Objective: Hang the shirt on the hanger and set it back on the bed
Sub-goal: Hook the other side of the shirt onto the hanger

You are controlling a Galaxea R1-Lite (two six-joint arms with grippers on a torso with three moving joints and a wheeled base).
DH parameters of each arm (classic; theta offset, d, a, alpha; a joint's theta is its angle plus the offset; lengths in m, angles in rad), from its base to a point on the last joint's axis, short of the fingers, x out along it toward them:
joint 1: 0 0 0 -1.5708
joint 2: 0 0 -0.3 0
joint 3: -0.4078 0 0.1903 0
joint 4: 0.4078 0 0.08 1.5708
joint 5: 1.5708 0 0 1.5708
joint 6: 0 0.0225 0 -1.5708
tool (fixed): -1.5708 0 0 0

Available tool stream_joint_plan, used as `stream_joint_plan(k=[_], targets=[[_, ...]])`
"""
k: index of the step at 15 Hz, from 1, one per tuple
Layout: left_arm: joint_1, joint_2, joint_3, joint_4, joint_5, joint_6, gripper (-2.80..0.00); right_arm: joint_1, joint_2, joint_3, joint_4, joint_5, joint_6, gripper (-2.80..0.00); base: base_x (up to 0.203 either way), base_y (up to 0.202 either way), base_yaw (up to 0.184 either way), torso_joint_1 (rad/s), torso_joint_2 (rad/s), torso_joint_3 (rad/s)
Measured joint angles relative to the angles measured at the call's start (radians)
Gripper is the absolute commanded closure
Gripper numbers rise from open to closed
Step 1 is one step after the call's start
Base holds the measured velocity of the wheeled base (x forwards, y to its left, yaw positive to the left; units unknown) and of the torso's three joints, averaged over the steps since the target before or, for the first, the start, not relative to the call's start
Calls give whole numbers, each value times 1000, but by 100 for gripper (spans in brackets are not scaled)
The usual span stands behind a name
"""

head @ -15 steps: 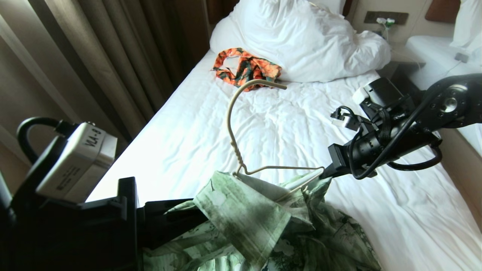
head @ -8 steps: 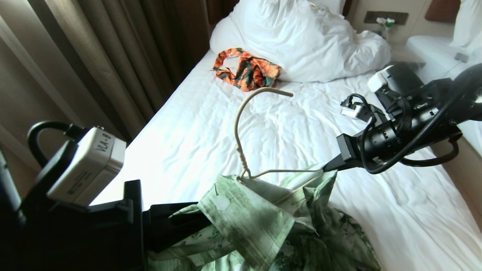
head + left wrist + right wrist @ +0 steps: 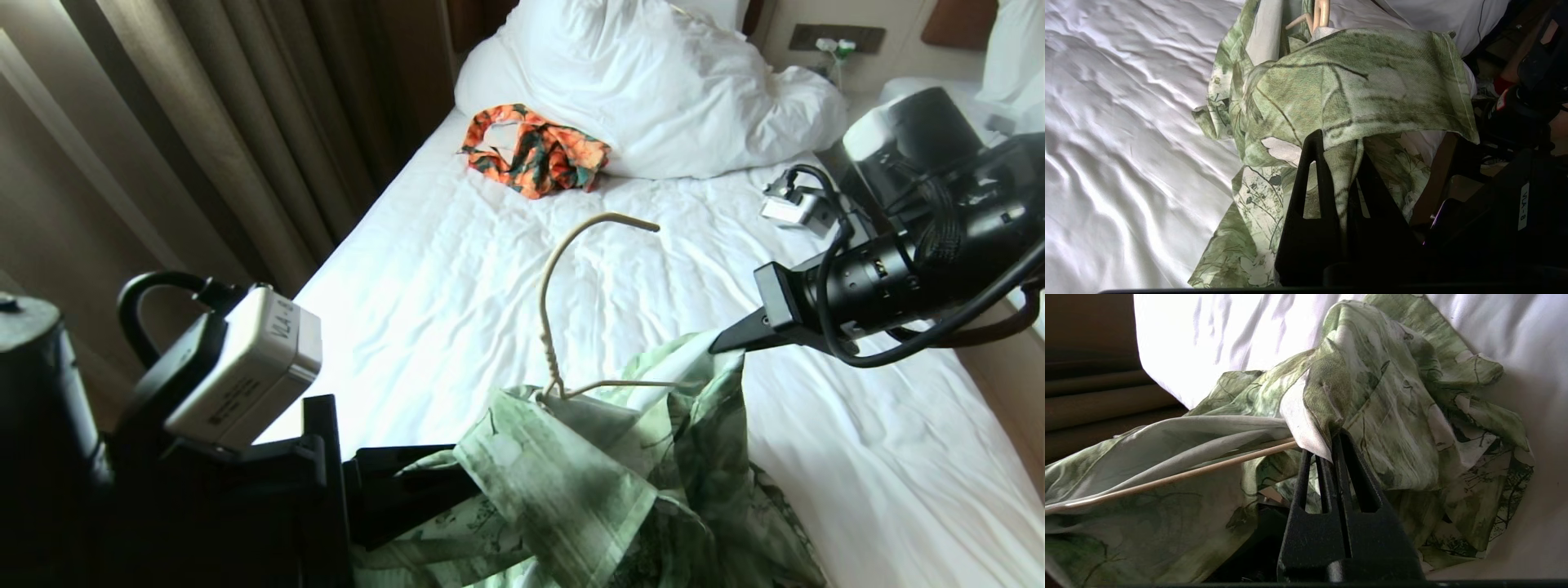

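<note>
The green flower-print shirt (image 3: 588, 482) hangs bunched over the near end of the bed (image 3: 457, 286), draped on the cream wire hanger (image 3: 545, 318). The hanger's hook (image 3: 608, 218) stands up above the sheet. My left gripper (image 3: 453, 486) reaches in from the near left and is shut on a fold of the shirt (image 3: 1372, 81), as the left wrist view shows (image 3: 1339, 151). My right gripper (image 3: 722, 343) comes from the right, shut on shirt cloth (image 3: 1392, 396) at the hanger's right shoulder (image 3: 1337, 437). The hanger wire (image 3: 1188, 475) runs under the cloth there.
A small orange-and-green garment (image 3: 535, 151) lies near the bulky white duvet (image 3: 653, 90) at the head of the bed. Brown curtains (image 3: 204, 122) run along the bed's left side. A second white bed (image 3: 931, 106) stands at the right.
My right gripper has risen, drawing shirt cloth up over the hanger's right shoulder. The hanger and my left arm have shifted slightly right. Both grips are unchanged.
</note>
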Motion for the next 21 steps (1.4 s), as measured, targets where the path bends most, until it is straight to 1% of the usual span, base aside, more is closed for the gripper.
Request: stream_joint_plan(k=[2,4,6,9,11,12,13,15,17,19,21], targets=[[0,31,-16,-5,0,-2,0,16,-20,-2,0,0,0,0,0,0,0,0,0,0],[-3,71,-44,-34,0,-5,0,33,-43,-3,-1,1,0,0,0,0,0,0,0,0],[-18,118,-77,-76,15,-5,0,51,-64,-3,-2,3,-1,0,0,0,0,0,0,0],[-38,188,-137,-91,33,-6,0,68,-93,-2,-4,3,-4,0,0,0,0,0,0,0],[-59,233,-172,-96,34,-16,0,71,-112,-2,-42,3,-6,0,0,0,0,0,0,0],[-70,256,-180,-112,39,-34,0,71,-122,-2,-66,3,-6,0,0,0,0,0,0,0],[-76,280,-183,-152,47,-57,0,72,-135,-1,-76,4,-6,0,0,0,0,0,0,0],[-83,340,-182,-284,84,-106,0,74,-163,-1,-79,4,-6,0,0,0,0,0,0,0],[-84,397,-179,-406,108,-138,0,75,-190,-1,-79,4,-6,0,0,0,0,0,0,0],[-83,449,-180,-514,115,-187,0,74,-210,0,-81,3,-10,0,0,0,0,0,0,0],[-81,501,-180,-635,123,-206,0,75,-227,-4,-86,6,-31,0,0,0,0,0,0,0]])
